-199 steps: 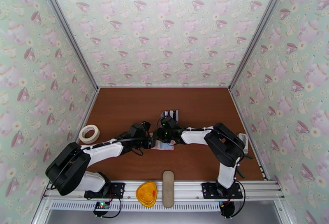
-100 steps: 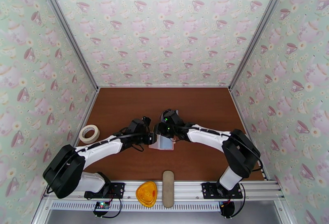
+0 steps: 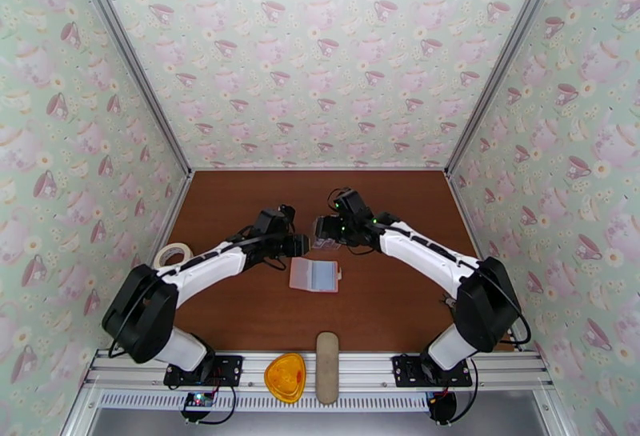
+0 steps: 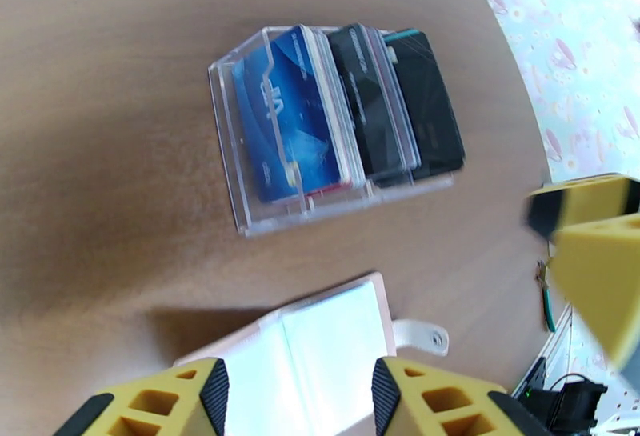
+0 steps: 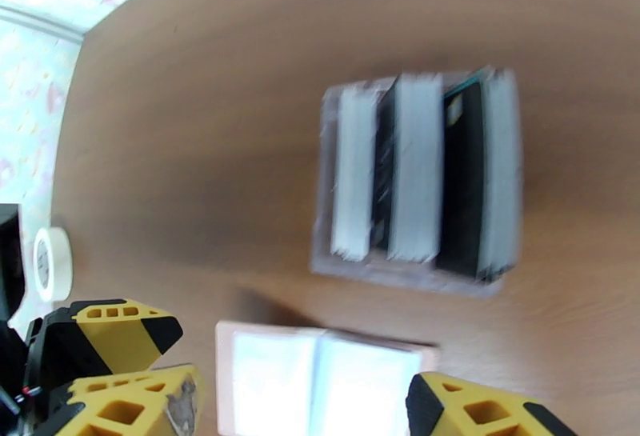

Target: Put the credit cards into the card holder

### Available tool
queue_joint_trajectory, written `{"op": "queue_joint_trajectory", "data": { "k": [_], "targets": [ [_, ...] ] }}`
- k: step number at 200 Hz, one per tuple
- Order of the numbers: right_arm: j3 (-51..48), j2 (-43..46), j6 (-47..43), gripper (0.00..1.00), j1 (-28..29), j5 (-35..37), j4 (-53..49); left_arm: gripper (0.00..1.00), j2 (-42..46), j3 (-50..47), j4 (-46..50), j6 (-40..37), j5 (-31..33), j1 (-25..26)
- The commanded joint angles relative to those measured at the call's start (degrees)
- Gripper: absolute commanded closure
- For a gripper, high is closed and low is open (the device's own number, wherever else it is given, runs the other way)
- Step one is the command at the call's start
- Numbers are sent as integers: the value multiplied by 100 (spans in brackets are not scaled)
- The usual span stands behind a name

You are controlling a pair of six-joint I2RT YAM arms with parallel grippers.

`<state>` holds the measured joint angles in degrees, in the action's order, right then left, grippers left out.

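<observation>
The credit cards (image 4: 320, 118) stand upright in a clear plastic rack (image 4: 240, 182): a blue one in front, black ones (image 4: 420, 110) behind. From the right wrist they read as black and white stripes (image 5: 416, 182). The pale pink card holder (image 3: 315, 275) lies open and flat just nearer than the rack, its clear sleeves facing up (image 4: 320, 346) (image 5: 320, 382). My left gripper (image 3: 302, 245) (image 4: 296, 402) hovers open over the holder's far edge. Close to its right, my right gripper (image 3: 322, 228) (image 5: 304, 418) hangs open near the rack. Neither holds anything.
A roll of white tape (image 3: 172, 254) (image 5: 52, 264) lies by the left wall. An orange triangular object (image 3: 286, 376) and a long beige oval case (image 3: 326, 367) rest on the front rail. Bare brown table stretches behind the rack and to both sides.
Both grippers have opened and risen off the card holder, moving toward the far side. The holder now lies uncovered and open. The right arm has stretched out further.
</observation>
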<state>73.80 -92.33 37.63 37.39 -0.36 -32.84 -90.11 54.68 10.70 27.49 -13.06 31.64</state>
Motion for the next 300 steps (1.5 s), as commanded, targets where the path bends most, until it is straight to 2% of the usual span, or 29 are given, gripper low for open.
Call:
{"op": "queue_joint_trajectory", "data": {
  "k": [1,74,117,158,215,300],
  "targets": [
    [289,-218,-355,28,-119,310,-571,46,-291,470,177,-39,-74,-76],
    [617,-444,-657,29,-400,838,-715,46,-1237,1285,234,37,-466,-281],
    [629,-705,-914,28,-494,1160,-460,47,-1720,1690,345,38,-597,-297],
    [802,-1087,-996,30,-728,657,-461,47,-2015,1965,439,55,-697,-324],
    [842,-1276,-1077,36,-753,486,-413,53,-2125,1838,342,140,-800,-334],
    [873,-1461,-1195,41,-753,546,-504,53,-2305,1609,9,290,-999,-290]
  ]
}}
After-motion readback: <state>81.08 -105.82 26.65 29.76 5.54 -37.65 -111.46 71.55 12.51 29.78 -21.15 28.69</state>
